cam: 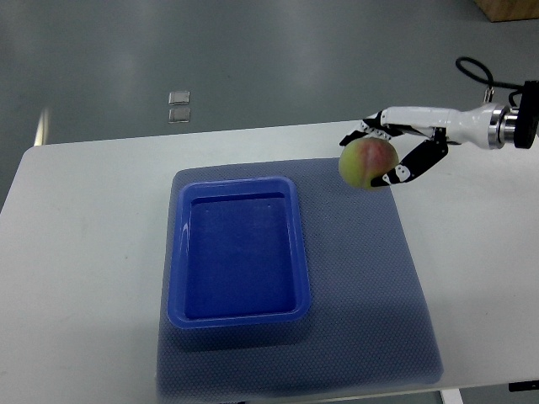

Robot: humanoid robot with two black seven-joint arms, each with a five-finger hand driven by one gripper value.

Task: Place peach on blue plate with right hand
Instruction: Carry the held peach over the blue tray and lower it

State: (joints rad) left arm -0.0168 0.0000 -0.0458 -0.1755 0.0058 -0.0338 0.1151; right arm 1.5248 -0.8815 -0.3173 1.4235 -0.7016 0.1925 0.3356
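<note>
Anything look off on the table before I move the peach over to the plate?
Nothing stands out. The right hand holds the peach near the mat's far right corner. The blue plate sits flat and empty on the mat, unspilled, with no visible damage.

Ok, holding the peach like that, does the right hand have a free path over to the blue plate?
Probably yes. The right hand grips the peach just right of the blue plate, over the grey mat. The plate is empty, and nothing stands between them.
</note>
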